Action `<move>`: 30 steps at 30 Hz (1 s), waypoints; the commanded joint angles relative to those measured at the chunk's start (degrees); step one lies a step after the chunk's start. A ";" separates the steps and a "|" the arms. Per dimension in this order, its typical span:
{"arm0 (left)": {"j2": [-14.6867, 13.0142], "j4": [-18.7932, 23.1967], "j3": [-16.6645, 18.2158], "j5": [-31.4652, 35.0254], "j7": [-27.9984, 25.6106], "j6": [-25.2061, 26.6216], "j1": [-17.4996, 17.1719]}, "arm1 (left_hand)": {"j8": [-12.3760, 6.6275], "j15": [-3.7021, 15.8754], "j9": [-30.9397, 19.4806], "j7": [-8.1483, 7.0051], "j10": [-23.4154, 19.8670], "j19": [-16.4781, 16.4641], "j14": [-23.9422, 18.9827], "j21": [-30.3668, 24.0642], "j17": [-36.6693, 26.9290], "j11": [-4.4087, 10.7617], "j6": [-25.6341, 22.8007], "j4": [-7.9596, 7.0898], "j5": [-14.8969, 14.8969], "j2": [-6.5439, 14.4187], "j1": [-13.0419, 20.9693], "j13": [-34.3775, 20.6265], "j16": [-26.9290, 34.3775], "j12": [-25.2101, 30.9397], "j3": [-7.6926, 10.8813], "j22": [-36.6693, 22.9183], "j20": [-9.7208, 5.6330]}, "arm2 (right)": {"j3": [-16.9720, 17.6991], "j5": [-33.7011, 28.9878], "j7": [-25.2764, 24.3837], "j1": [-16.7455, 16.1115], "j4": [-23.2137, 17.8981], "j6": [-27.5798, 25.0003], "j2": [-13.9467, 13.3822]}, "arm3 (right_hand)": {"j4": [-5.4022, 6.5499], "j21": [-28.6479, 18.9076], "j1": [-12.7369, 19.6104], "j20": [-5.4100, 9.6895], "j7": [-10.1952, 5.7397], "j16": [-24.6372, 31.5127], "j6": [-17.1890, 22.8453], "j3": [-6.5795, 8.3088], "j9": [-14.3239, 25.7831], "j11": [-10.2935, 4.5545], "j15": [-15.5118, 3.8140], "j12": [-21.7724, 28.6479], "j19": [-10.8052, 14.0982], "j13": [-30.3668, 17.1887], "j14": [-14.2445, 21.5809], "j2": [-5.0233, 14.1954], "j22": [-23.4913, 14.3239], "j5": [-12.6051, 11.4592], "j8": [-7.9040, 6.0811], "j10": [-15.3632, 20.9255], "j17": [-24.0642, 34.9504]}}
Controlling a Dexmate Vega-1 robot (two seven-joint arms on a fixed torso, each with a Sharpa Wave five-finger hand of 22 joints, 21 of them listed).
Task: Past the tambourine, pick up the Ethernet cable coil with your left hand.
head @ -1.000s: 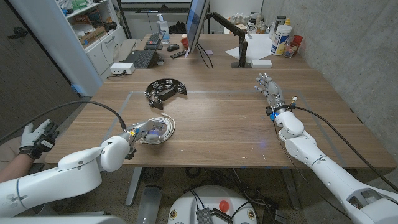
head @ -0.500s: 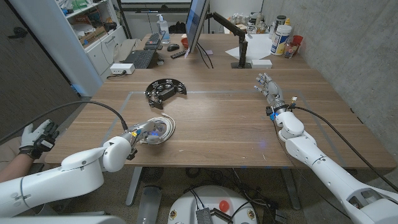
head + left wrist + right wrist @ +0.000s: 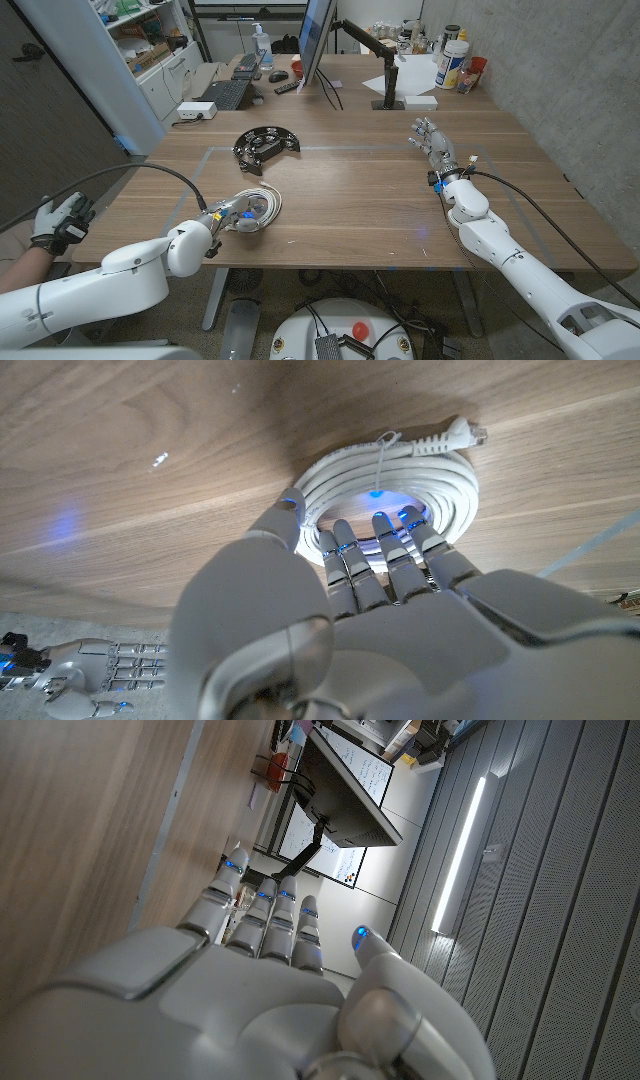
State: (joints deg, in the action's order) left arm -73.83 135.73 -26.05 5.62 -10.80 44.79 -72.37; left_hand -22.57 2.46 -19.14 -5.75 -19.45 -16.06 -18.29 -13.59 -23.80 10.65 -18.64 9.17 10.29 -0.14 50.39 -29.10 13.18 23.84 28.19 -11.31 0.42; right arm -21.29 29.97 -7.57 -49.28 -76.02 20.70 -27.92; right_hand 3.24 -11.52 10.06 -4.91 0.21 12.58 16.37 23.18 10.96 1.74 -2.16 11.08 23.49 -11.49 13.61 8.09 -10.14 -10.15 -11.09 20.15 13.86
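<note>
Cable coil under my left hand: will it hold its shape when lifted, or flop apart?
The cable coil will probably stay a ring: a thin tie binds its loops. It looks light and bendy, so may sag. Its loose plug end could dangle.

We cannot tell whether the left hand (image 3: 340,630) actually grips the Ethernet cable coil (image 3: 440,480): its fingertips (image 3: 385,530) reach into the middle, and its own back hides the coil's near side. From the head view, the coil (image 3: 262,205) shows only partly.

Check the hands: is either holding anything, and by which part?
Cannot tell a hold. The left hand has its fingers in the middle of the Ethernet cable coil; right hand holds nothing.
</note>
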 commanded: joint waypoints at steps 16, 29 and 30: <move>0.58 0.45 -4.67 3.96 1.47 3.17 3.34 | -0.78 5.77 0.21 -0.14 -0.82 -0.59 -0.72 -0.69 -0.58 0.26 -1.56 -0.19 -0.15 -0.28 -0.68 -0.50 0.34 0.47 -0.74 -0.33 0.22 | 0.08 0.11 0.00 -0.02 -0.07 -0.09 -0.03 | -0.18 -0.05 0.55 0.09 -0.01 0.41 0.15 0.01 -0.04 -0.20 -0.63 0.41 0.23 -0.04 -0.18 -0.04 -0.10 -0.07 -0.26 -0.10 -0.03; 1.16 0.34 -5.66 5.40 2.24 3.43 4.07 | -0.83 5.79 0.36 -0.18 -0.80 -0.58 -0.73 -0.72 -0.94 0.33 -1.42 -0.39 -0.26 -0.57 -1.24 -0.64 0.46 0.55 -1.47 -0.34 0.13 | 0.07 0.12 0.17 0.00 0.06 0.09 -0.04 | -0.16 -0.06 0.54 0.06 -0.02 0.42 0.20 0.00 -0.04 -0.15 -0.75 0.43 0.22 -0.04 -0.17 -0.05 -0.11 -0.07 -0.28 -0.05 -0.04; 1.30 0.43 -6.92 7.10 2.80 4.14 4.79 | -0.81 5.79 0.36 -0.18 -0.82 -0.59 -0.75 -0.72 -0.94 0.35 -1.37 -0.39 -0.26 -0.59 -1.26 -0.65 0.46 0.56 -1.49 -0.34 0.11 | 0.08 0.11 0.02 -0.01 0.02 0.01 0.00 | -0.15 -0.06 0.53 0.06 -0.02 0.41 0.18 0.00 -0.04 -0.09 -0.75 0.43 0.22 -0.04 -0.19 -0.04 -0.11 -0.07 -0.27 -0.06 -0.03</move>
State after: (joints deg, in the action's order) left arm -73.18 136.05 -30.57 9.49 -9.34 47.66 -69.15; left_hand -23.12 2.54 -18.60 -5.74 -19.94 -16.06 -18.37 -14.08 -24.60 10.94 -19.87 8.70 10.29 -0.66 49.39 -29.63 13.17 24.17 26.76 -11.31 0.42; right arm -21.21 30.08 -7.55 -49.30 -76.09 20.68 -27.98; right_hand 3.24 -11.52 10.06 -4.91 0.21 12.58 16.37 23.18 10.96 1.74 -2.27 11.08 23.49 -11.49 13.50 8.09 -10.14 -10.15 -11.09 20.15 13.86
